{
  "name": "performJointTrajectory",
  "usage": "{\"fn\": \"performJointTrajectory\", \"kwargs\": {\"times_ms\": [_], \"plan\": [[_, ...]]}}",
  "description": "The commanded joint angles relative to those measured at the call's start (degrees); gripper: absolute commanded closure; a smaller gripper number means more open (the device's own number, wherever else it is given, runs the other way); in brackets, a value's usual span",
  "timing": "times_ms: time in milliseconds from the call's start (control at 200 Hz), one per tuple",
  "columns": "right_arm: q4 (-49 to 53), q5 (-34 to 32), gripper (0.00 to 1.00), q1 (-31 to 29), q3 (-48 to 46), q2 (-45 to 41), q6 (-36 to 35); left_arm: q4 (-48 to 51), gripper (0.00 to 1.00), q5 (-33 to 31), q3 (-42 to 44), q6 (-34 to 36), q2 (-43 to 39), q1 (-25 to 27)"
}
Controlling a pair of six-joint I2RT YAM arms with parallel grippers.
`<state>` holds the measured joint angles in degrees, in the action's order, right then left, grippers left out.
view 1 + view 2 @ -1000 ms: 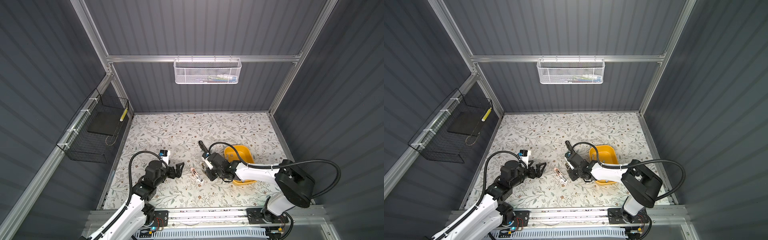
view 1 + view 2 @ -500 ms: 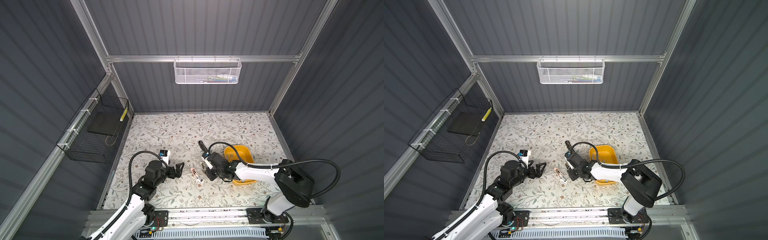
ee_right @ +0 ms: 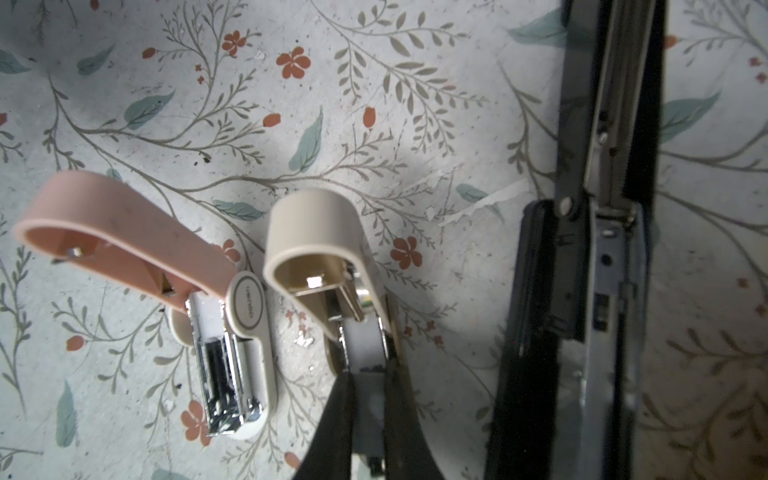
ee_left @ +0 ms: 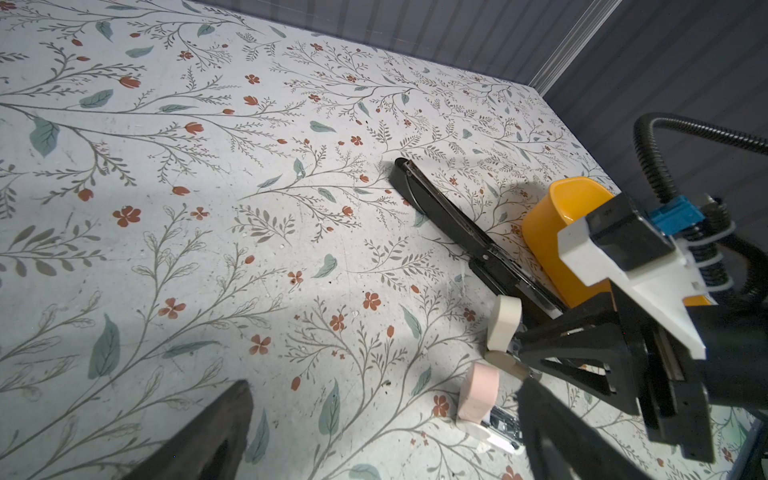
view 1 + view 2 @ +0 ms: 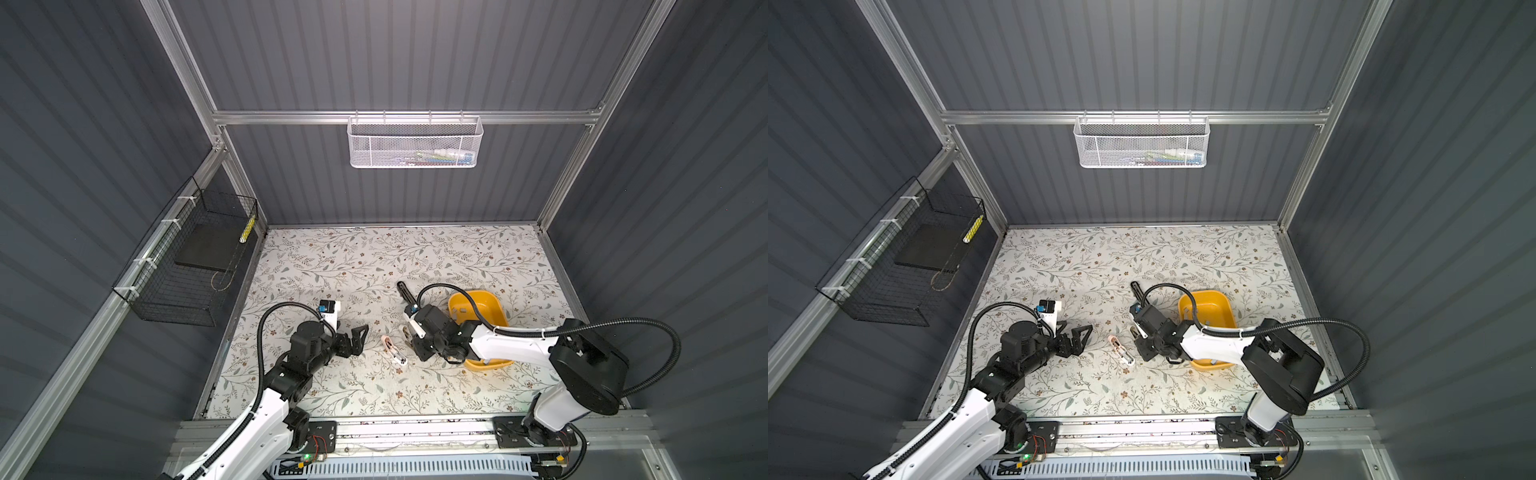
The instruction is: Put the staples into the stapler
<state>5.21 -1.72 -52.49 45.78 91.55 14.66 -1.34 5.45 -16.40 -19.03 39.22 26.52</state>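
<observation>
The right gripper is pinched shut on the base of the beige stapler, whose lid stands lifted; in both top views the pink stapler, lid up too and its shiny channel bare, lies just beside it at 8 o'clock; the long black stapler lies folded open at 12 o'clock. At 3 o'clock, behind the wrist, sits the yellow bin, holding small grey pieces, seemingly the staples, too small to count. The left gripper hangs at 9 o'clock with jaws spread wide and nothing between them. On the back wall, a white mesh basket carries some coloured items; on the left wall, a black wire basket holds a dark slab and a yellow stick.
</observation>
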Motion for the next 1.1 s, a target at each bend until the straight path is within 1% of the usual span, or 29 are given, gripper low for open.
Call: {"fn": "performJointTrajectory", "kwargs": {"times_ms": [0,290,405,560,1096], "plan": [[0.77,-0.82,0.87,0.29,0.2,-1.09,-0.86,-0.33,0.0,0.52,0.41,0.8,-0.64,0.01],[1.84,-1.98,0.88,0.3,-0.9,-3.89,-3.86,-0.4,0.0,0.51,0.3,0.79,-0.55,0.02],[2.18,0.36,0.88,0.37,-0.97,-3.81,-5.43,-0.38,0.0,0.52,0.3,0.83,-0.46,0.02],[2.66,0.57,0.88,0.73,-0.43,-2.67,-6.63,-0.38,0.0,0.61,0.37,0.81,-0.62,0.02],[2.83,3.07,0.88,1.25,0.89,-0.58,-6.79,-0.38,0.0,0.61,0.41,0.78,-0.64,0.02]]}}
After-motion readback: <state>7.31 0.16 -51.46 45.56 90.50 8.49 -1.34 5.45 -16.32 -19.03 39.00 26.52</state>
